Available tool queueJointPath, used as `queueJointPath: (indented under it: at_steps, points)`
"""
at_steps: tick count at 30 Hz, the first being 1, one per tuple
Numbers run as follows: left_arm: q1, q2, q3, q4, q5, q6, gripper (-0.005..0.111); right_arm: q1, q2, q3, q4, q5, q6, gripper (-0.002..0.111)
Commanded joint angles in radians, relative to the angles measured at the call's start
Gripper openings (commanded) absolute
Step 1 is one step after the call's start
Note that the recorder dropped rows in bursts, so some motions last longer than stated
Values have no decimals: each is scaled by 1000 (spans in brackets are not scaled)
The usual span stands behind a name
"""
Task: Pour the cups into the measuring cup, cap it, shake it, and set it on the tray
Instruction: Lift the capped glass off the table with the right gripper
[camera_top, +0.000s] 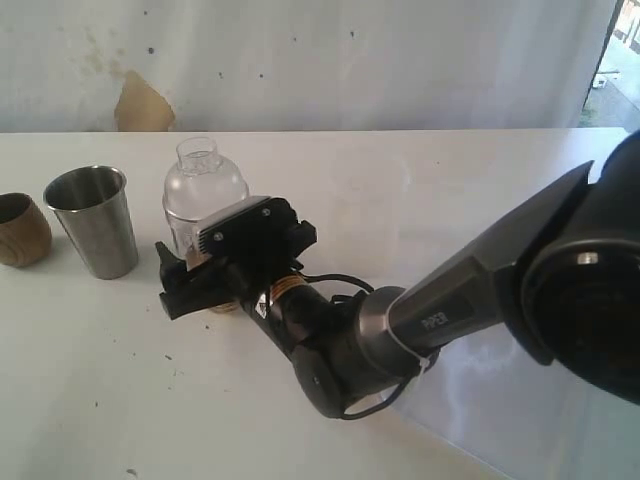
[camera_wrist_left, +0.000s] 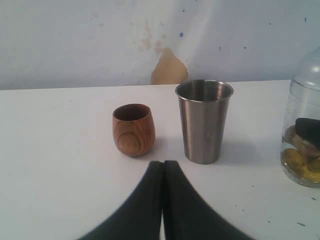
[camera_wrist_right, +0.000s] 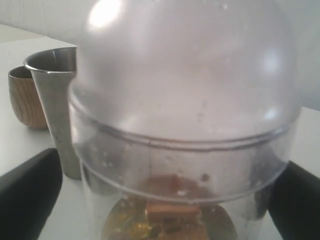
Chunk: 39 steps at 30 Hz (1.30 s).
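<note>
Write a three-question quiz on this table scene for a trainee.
1. True or false: the dome lid sits on the measuring cup.
2. Which cup stands next to the measuring cup? A) wooden cup B) steel tumbler C) neither
3. Fill in: the left tool is ___, holding nothing.
Key: 1 true; 2 B; 3 shut.

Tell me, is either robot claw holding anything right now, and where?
The left gripper is shut on nothing. The right gripper straddles the lower body of the measuring cup; it is open and not gripping it yet.
</note>
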Motion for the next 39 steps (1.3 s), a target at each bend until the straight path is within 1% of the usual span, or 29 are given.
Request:
queueJointPath:
  at_steps: [1, 14, 17, 18, 20, 21, 23, 25, 26, 28, 33, 35, 37, 39]
  points:
    - [1, -5, 5, 1, -7, 0, 0, -4, 21, -30, 2, 9, -6, 104]
    - [1, -5, 5, 1, -7, 0, 0, -4, 66, -30, 2, -24, -4, 104]
    - [1, -5, 5, 1, -7, 0, 0, -4, 66, -30, 2, -30, -4, 100]
    - [1, -5, 5, 1, -7, 0, 0, -4, 66, -30, 2, -42, -4, 96]
    - [1, -5, 5, 1, -7, 0, 0, -4, 66, -30, 2, -54, -4, 83]
    - [1, -5, 5, 1, -7, 0, 0, -4, 66, -30, 2, -57, -4, 72]
    - [1, -5, 5, 1, -7, 0, 0, -4, 63, -30, 2, -50, -2, 48]
    - [1, -5, 5, 1, -7, 0, 0, -4, 63, -30, 2, -45, 41, 24]
    - [1, -5, 5, 1, -7, 0, 0, -4, 63, -30, 0, -45, 68, 14]
    - [1, -5, 5, 1, -7, 0, 0, -4, 63, -30, 0, -45, 103, 0]
    - [1, -5, 5, 1, -7, 0, 0, -4, 39, -29, -13, -47, 101, 0]
    - [1, -5, 5, 1, -7, 0, 0, -4, 0, -25, -61, -39, 94, 0]
    - [1, -5, 5, 1, -7, 0, 0, -4, -60, -25, -118, -1, 76, 0]
    - [1, -5, 5, 1, -7, 0, 0, -4, -130, -25, -175, 75, 76, 0]
